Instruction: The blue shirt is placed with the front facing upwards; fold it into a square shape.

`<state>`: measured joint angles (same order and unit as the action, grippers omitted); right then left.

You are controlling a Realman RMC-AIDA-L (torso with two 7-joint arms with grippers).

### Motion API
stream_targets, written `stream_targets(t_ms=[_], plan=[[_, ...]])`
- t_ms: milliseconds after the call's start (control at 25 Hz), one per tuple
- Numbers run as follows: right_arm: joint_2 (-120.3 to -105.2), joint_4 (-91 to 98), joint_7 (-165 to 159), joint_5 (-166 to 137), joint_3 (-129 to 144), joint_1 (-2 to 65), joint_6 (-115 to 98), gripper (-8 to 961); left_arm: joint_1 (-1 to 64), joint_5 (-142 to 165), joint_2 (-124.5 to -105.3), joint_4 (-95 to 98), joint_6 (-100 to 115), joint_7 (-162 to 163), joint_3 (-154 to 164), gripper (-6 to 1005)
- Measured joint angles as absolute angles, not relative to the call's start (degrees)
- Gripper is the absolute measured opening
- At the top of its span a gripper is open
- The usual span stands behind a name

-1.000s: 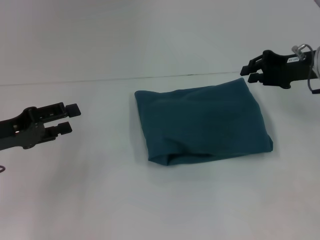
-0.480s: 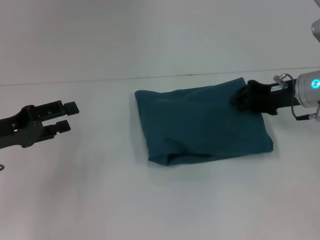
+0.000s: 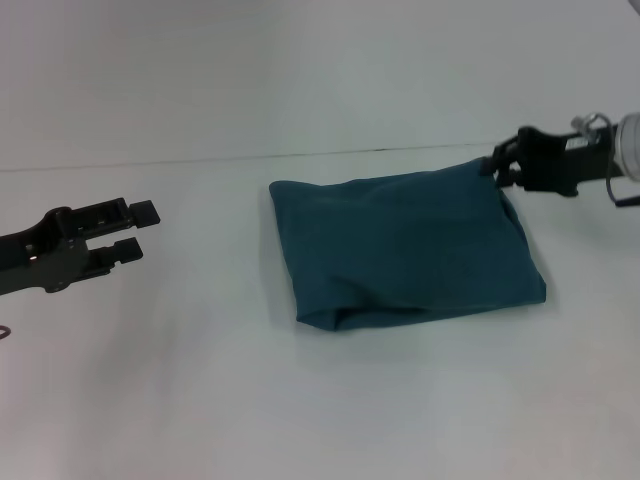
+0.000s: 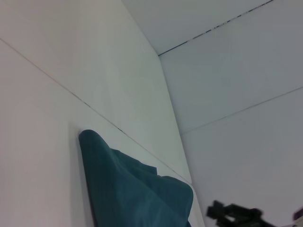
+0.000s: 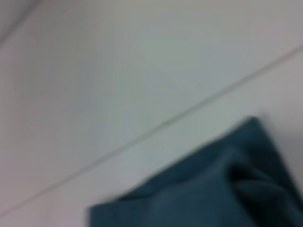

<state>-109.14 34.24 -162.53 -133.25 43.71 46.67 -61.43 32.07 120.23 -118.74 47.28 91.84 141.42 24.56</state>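
Blue shirt (image 3: 405, 245) lies mid-table, already a rough folded square. Soft, light, limp; layers will slide, so pinch corners or edges. Right gripper (image 3: 497, 165) at far right corner, jaws unclear. Left gripper (image 3: 138, 232) well apart, spread.

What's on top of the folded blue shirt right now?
Nothing rests on the blue shirt; only plain folded fabric shows. The right gripper is at its far right corner, the left gripper off to its left. The lettering is folded out of sight.

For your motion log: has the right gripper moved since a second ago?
Yes. The right gripper dipped onto the blue shirt, then rose back beside its far right corner.
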Motion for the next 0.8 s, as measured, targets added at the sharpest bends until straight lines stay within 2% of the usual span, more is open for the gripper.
stream_targets(t_ms=[160,240,320,560,640,800], plan=[[-108.94,38.2,-163.4,-131.8,42.5,46.8,-66.5,289,31.9,120.2,-118.74,47.3,91.9,141.5,24.5,736],[-109.44,37.8,-163.2,-131.7,42.4,47.3,-65.6,289,31.8,120.1,-118.74,47.3,91.9,141.5,24.5,736],[-110.51,36.4,-162.6,-131.7,42.8,47.8,-62.6,288,31.8,119.6,-118.74,47.3,91.9,141.5,24.5,736],[-115.54,27.8,-157.7,-132.1,43.6,50.2,-45.8,287,32.0,118.4,-118.74,47.3,91.8,141.3,24.5,736],[-116.57,25.6,-156.5,-132.4,44.2,50.9,-40.9,287,32.1,118.4,-118.74,47.3,91.8,141.3,24.6,736],[-117.01,25.0,-156.7,-132.4,45.5,50.8,-36.5,286,31.9,118.3,-118.74,47.3,91.7,141.4,24.6,733]])
